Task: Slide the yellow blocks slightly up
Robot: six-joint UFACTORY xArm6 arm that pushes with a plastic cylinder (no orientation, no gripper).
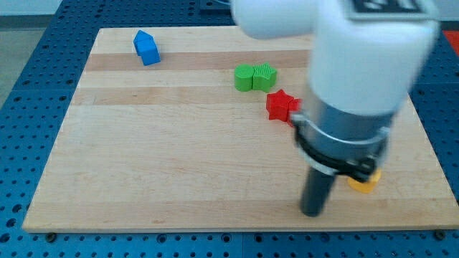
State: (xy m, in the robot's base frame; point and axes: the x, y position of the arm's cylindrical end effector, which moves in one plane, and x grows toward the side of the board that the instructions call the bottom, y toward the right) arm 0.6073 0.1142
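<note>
Only a small piece of a yellow block (363, 183) shows, near the view's bottom right of the wooden desk (179, 165). The big arm (358, 86) hides the rest of it, so I cannot tell its shape, which way it points, or where its long side runs. I cannot tell if more yellow blocks sit behind the arm.

My tip (313, 212) rests on the desk just to the view's left of the yellow piece and a bit lower. A small gap lies between them. The arm has no fingers, only this dark rod.

A red star block (281, 105) sits above the yellow piece, toward the view's top, partly behind the arm. Two green blocks (254, 77) touch side by side, up and to the left of the red star. Two blue blocks (146, 48), a triangle and a cube, touch far away near the top left corner.

The yellow piece lies close to the desk's bottom edge and not far from its right edge. Above it the arm covers the wood, so I cannot tell how much room is there. The left half of the desk is bare wood except for the blue blocks.
</note>
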